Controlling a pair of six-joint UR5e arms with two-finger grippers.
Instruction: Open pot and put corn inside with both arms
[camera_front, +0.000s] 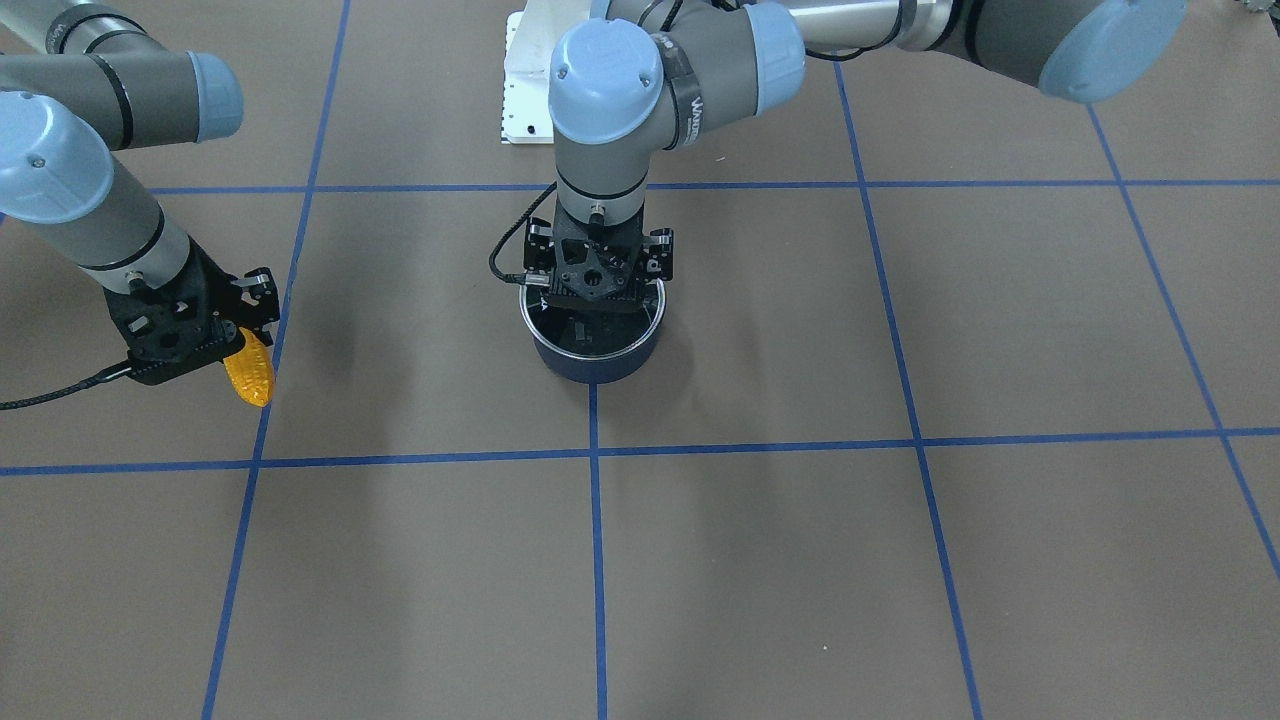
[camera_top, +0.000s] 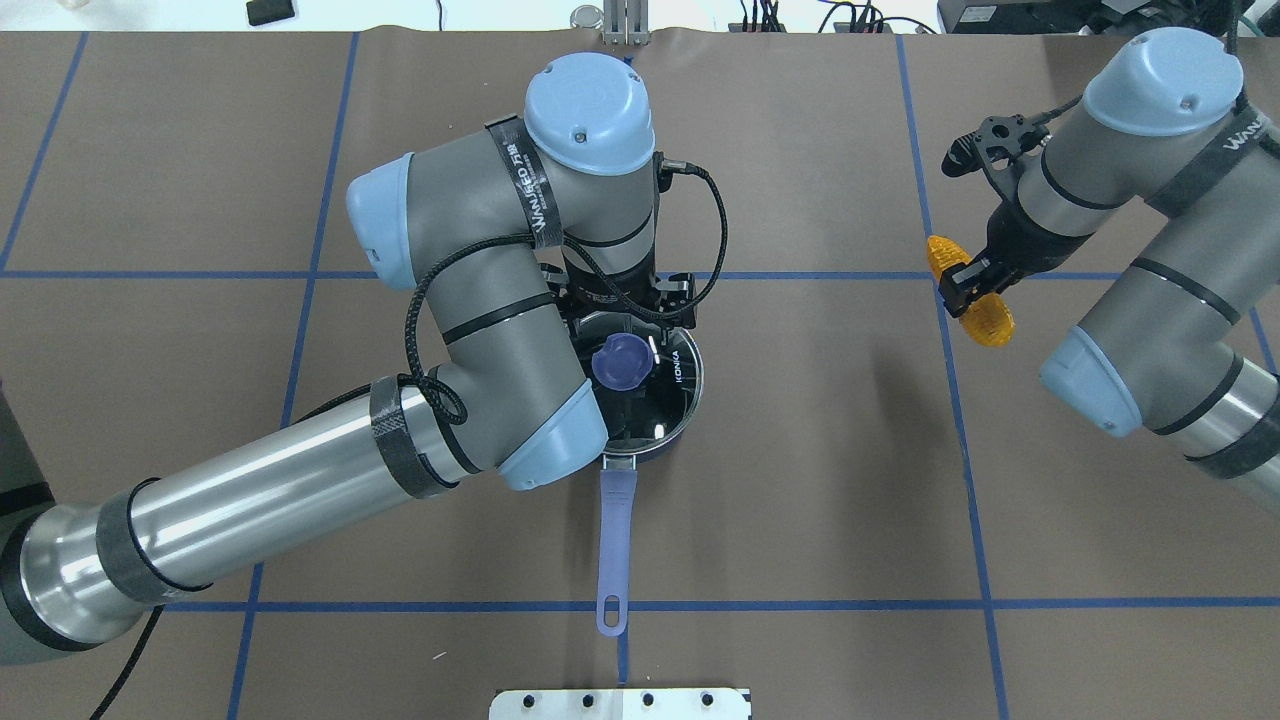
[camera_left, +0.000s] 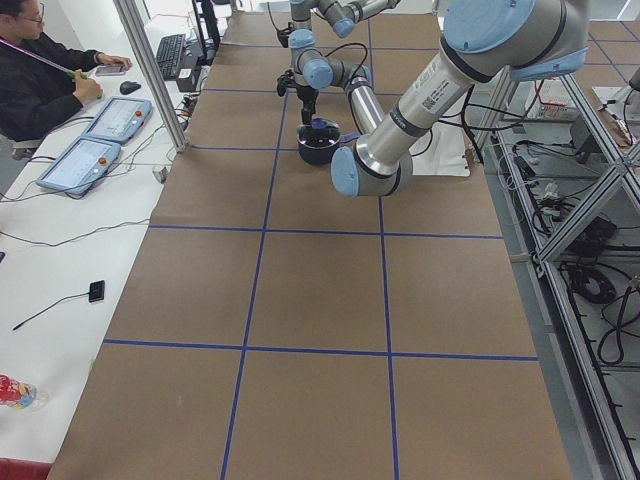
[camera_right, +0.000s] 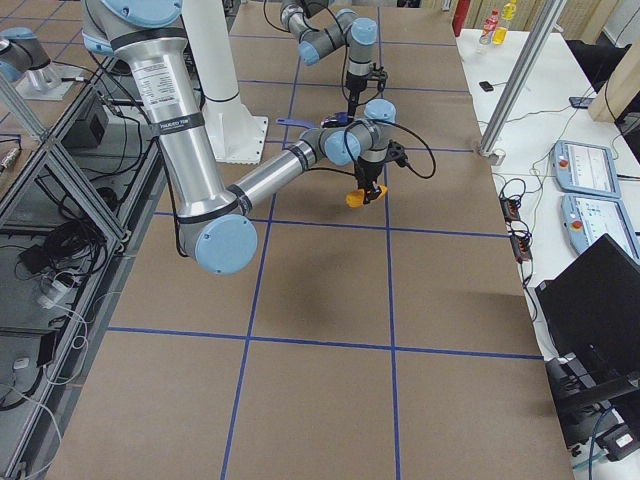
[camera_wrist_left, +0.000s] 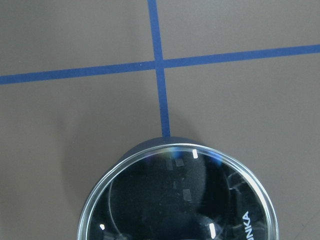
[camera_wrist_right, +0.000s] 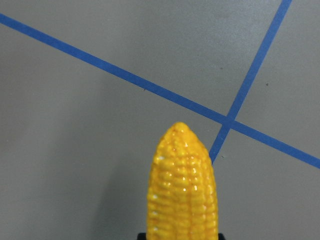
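The dark navy pot stands mid-table with its glass lid on it. Its purple-blue handle points toward the robot. My left gripper hangs straight down over the lid at the purple-blue knob. Its fingers are not closed on the knob. My right gripper is shut on the orange-yellow corn and holds it level above the table, well to the pot's right in the overhead view. The corn also shows in the front view and the right wrist view.
Blue tape lines divide the brown table into squares. A white mounting plate lies at the robot's base. An operator sits at a side desk with tablets, beyond the table's edge.
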